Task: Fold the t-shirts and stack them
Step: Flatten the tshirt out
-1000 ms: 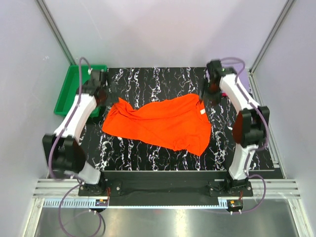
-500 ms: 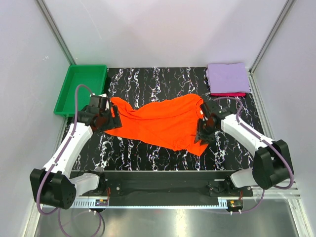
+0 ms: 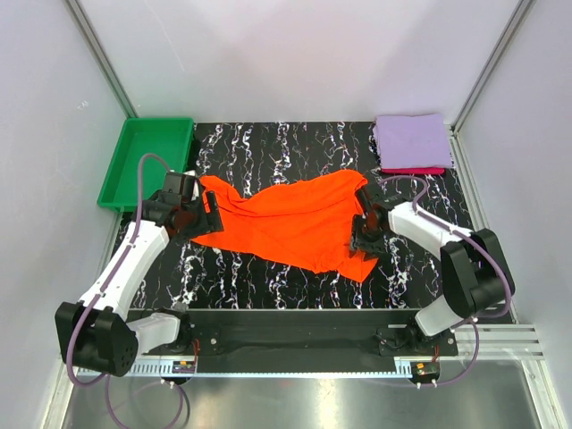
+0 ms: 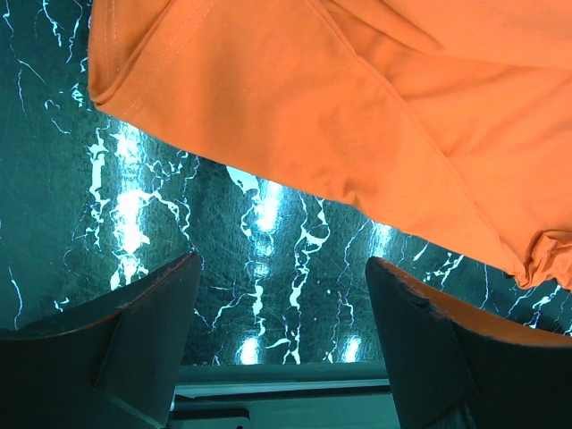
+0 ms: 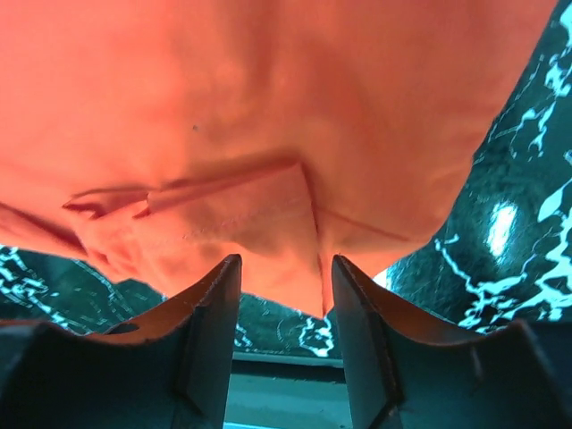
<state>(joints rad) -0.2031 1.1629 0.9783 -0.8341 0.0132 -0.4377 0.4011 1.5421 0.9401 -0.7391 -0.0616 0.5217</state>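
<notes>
The large orange-red t-shirt (image 3: 295, 219) lies spread and rumpled mid-table. My left gripper (image 3: 204, 216) is open at its left sleeve; in the left wrist view the shirt's edge (image 4: 295, 116) lies just beyond the open fingers (image 4: 143, 313), with bare table between them. My right gripper (image 3: 360, 239) is open at the shirt's right side; in the right wrist view the jaws stand apart around a hem fold (image 5: 268, 223). The lavender t-shirt (image 3: 413, 140) lies folded on the crimson-pink one (image 3: 413, 170) at the back right.
A green plastic tray (image 3: 147, 161) stands at the back left corner. The table is black marble-patterned (image 3: 286, 147). Pale walls enclose the table on three sides.
Both arms came down from the back of the table to the shirt's two sides. In the last half second the right gripper shifted slightly in over the shirt's right edge.
</notes>
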